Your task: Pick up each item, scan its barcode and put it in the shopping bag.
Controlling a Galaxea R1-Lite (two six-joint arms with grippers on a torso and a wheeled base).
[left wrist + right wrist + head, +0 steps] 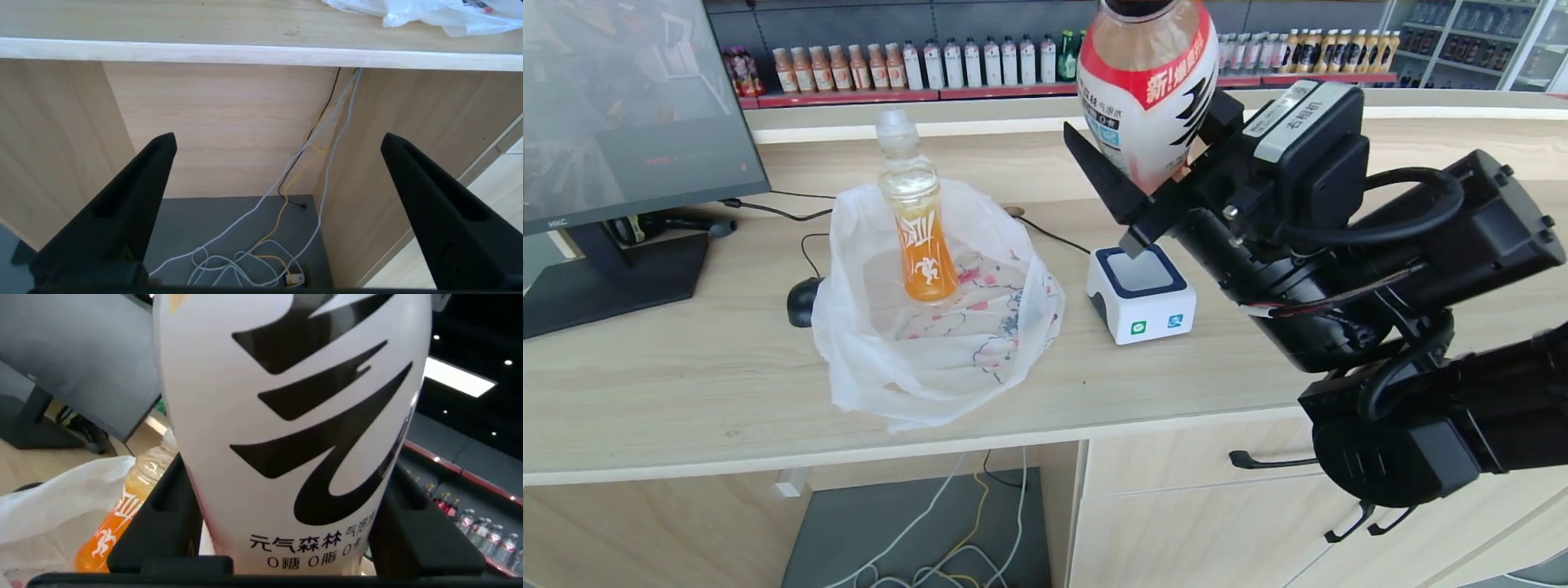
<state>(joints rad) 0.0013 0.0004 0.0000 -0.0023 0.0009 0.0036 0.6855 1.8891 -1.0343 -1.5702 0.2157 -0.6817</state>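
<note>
Orange bottle (919,237) stands in the bag (947,359) on the surface (686,384): judged done. Right jaws clamp a white bottle (1147,90) above the scanner (1141,294); its bagging is outstanding. Left jaws gape wide, empty, below the surface.

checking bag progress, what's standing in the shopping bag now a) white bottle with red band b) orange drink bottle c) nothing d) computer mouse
b: the orange drink bottle stands upright inside the shopping bag, while the white bottle is held in the right tool.
</note>
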